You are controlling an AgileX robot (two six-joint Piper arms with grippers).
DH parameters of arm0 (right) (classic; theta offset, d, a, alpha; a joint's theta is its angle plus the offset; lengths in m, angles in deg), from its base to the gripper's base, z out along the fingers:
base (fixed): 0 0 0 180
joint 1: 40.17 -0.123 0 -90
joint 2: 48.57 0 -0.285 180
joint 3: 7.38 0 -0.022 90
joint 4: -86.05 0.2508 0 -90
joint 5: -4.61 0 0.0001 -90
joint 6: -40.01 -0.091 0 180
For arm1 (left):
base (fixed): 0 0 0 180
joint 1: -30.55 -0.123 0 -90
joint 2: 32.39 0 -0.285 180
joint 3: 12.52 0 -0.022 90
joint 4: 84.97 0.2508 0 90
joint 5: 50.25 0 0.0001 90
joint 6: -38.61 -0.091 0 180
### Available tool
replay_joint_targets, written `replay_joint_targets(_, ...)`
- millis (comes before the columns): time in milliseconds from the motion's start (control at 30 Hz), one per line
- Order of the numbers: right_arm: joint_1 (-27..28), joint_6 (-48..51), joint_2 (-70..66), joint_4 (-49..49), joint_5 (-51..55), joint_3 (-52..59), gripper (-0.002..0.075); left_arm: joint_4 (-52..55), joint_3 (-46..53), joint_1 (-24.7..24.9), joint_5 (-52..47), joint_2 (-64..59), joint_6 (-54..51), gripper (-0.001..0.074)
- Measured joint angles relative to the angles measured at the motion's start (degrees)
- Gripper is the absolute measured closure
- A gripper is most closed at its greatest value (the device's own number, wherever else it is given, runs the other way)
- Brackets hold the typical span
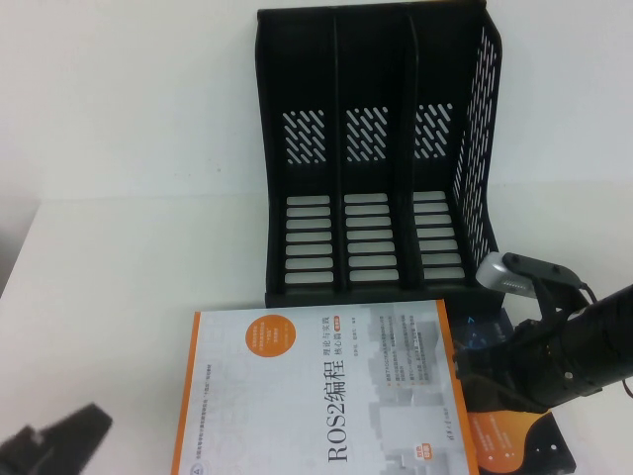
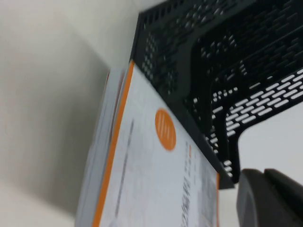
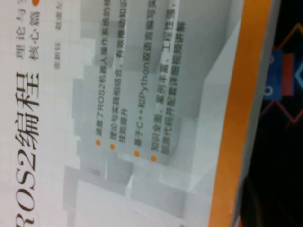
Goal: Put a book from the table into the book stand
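I have the book point(image 1: 316, 391) lying flat on the bench point(image 1: 119, 148), just in front of the book stand point(image 1: 381, 148), whose three compartments are empty. My right claw point(image 1: 495, 371) sits at the book's orange right edge, over a black-covered book point(image 1: 519, 440); whether it is open or shut I cannot tell. The left claw point(image 1: 59, 440) is moving nearby, fully closed on nothing. I judge the grasp is the step in hand (nothing lifted yet); next comes pinching that edge, then tipping the book upright for a slot.
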Motion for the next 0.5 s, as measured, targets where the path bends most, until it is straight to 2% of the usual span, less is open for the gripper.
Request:
replay_joint_targets(300,0.0,0.0,0.0,0.59,0.0,0.0,0.0724,0.0,8.69,0.0,-1.74,9.89,15.95,0.0738)
replay_joint_targets(500,0.0,0.0,-0.23,2.08,-0.21,0.0,0.0724,0.0,8.69,0.0,-5.46,10.72,19.02,0.0738)
